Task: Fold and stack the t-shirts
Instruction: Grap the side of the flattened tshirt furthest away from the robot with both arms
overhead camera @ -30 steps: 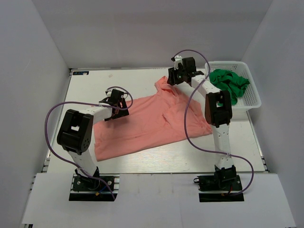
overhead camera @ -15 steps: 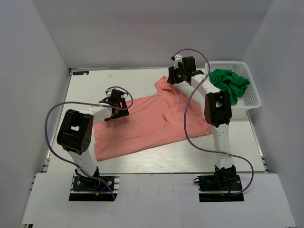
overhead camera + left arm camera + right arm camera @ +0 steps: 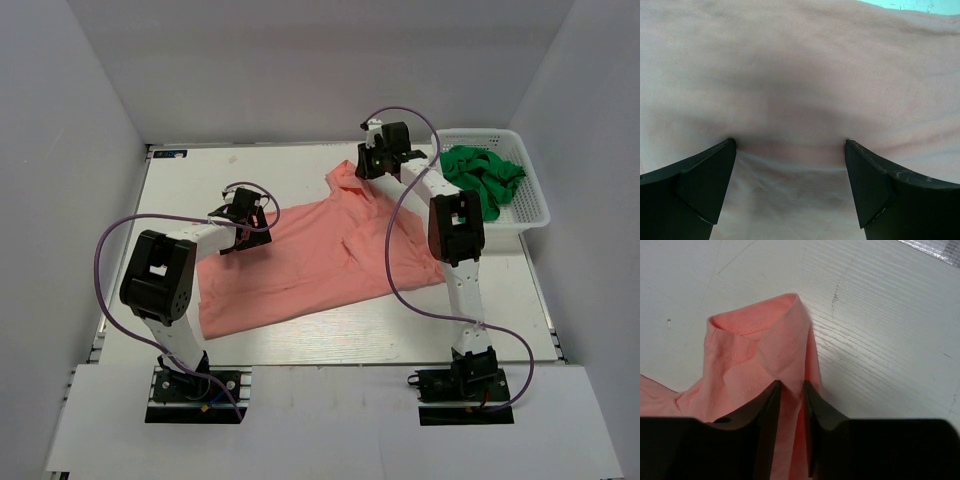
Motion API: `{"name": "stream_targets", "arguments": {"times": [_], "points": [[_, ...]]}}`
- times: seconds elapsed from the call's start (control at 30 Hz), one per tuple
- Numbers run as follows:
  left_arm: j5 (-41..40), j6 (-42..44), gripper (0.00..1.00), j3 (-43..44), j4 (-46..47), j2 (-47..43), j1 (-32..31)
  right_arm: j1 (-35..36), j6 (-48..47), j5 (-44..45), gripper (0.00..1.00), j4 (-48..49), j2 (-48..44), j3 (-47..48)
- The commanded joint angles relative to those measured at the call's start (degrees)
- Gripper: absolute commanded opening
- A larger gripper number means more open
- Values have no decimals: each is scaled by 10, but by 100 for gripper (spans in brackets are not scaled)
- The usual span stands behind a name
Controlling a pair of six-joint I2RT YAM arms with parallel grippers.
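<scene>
On the table (image 3: 250, 170), a white basket (image 3: 522, 218) holds a crumpled green garment (image 3: 485, 172).

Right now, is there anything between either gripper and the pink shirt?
Nothing visible. The left gripper stands open with both fingertips down on the pink shirt, and the right gripper pinches a fold at its hemmed far corner. The green garment lies apart in the basket.

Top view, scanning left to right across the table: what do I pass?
left pincer → right pincer → green garment. The pink shirt spans under both pincers, so it has no clear place in the order.
</scene>
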Motion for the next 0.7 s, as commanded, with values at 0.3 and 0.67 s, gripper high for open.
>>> {"name": "stream_targets", "arguments": {"times": [0.3, 0.67], "points": [[24, -1, 97, -19, -15, 1, 4, -8, 112, 120, 0, 95, -27, -3], [24, -1, 97, -19, -15, 1, 4, -29, 202, 200, 0, 75, -20, -11]]}}
